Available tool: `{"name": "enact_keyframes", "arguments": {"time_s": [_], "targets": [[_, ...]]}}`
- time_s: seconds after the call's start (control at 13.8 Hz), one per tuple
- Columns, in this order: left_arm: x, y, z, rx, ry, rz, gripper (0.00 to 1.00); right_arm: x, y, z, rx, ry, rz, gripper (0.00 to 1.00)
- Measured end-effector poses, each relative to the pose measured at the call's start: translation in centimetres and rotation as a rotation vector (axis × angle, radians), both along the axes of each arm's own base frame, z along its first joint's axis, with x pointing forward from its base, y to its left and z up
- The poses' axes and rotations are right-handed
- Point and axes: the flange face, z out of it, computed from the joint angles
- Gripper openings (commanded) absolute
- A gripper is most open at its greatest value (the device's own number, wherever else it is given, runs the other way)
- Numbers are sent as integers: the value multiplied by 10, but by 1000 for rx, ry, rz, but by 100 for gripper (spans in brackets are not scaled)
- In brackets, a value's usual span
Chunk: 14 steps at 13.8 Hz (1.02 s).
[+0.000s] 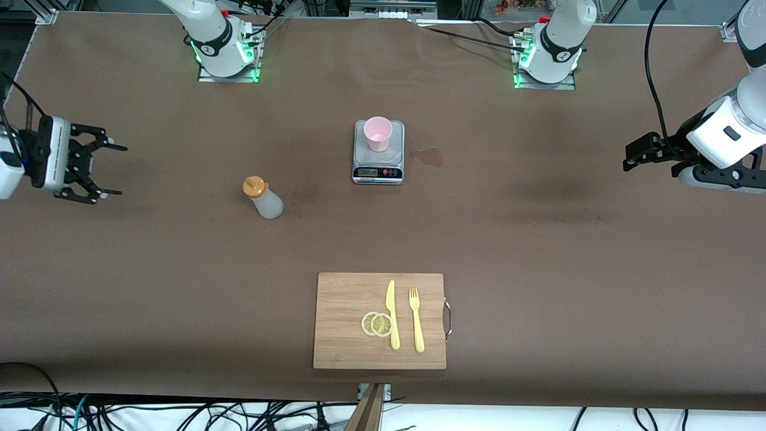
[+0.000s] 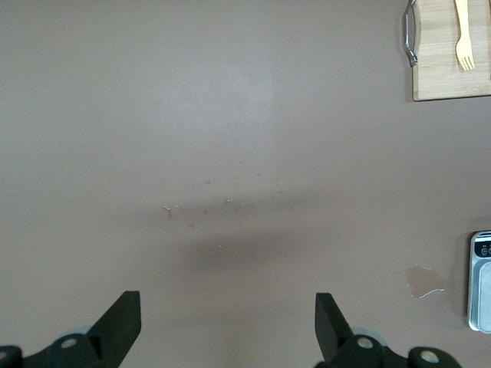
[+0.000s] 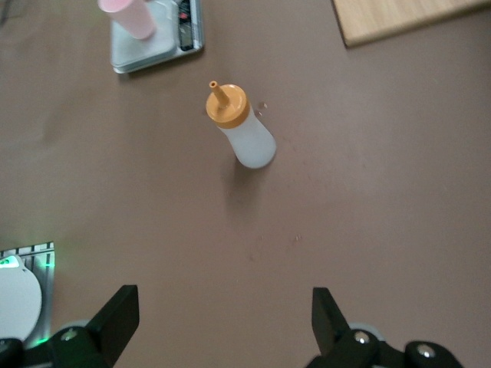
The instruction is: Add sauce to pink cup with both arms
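The pink cup [image 1: 378,133] stands on a small grey kitchen scale [image 1: 378,170] in the middle of the table, toward the robots' bases. The sauce bottle [image 1: 262,197], whitish with an orange nozzle cap, stands upright on the table, nearer the front camera than the scale and toward the right arm's end. In the right wrist view the sauce bottle [image 3: 242,129] and the pink cup [image 3: 129,17] both show. My right gripper [image 1: 116,169] hangs open and empty at the right arm's end of the table. My left gripper [image 1: 628,157] hangs open and empty over the left arm's end.
A wooden cutting board [image 1: 347,293] lies near the table's front edge, with two lemon slices [image 1: 377,324], a yellow knife [image 1: 392,314] and a yellow fork [image 1: 416,319] on it. A dried stain [image 1: 428,157] marks the table beside the scale.
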Motion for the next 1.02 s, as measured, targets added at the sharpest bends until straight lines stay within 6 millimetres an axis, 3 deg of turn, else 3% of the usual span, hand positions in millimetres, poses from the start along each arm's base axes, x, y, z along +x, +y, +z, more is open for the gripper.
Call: {"name": "enact_keyframes", "arguments": {"time_s": [0.29, 0.73, 1.02], "targets": [[0, 0, 0, 0, 0, 0, 100, -22, 32, 53, -232, 49, -334, 100], [0, 0, 0, 0, 0, 0, 100, -37, 87, 94, -428, 38, -778, 100], [0, 0, 0, 0, 0, 0, 100, -34, 84, 103, -420, 0, -853, 100]]}}
